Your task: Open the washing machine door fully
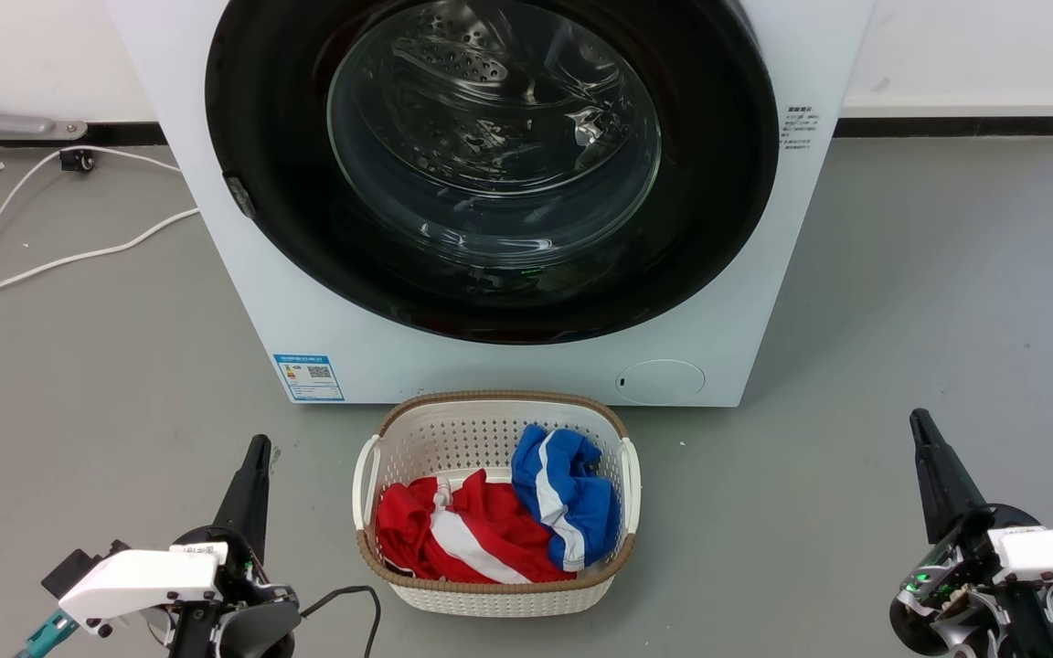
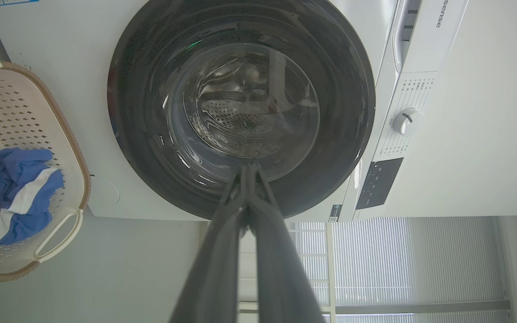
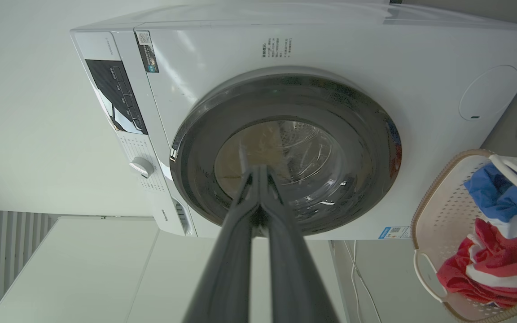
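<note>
Head view: the washing machine door sat shut and flush, just behind the basket. My left gripper and right gripper hung either side of the basket, touching nothing.

Left wrist view: fingers pressed together, empty.

Right wrist view: same, fingers closed.

I reckoned I should spread one pair, hook the door's rim, then swing it wide above the basket.

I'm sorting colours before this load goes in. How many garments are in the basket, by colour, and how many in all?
Red garment with white stripe: 1
Blue garment with white stripe: 1
Total: 2 that can be seen, both lying in the laundry basket. Anything buried under them can't be told.
</note>
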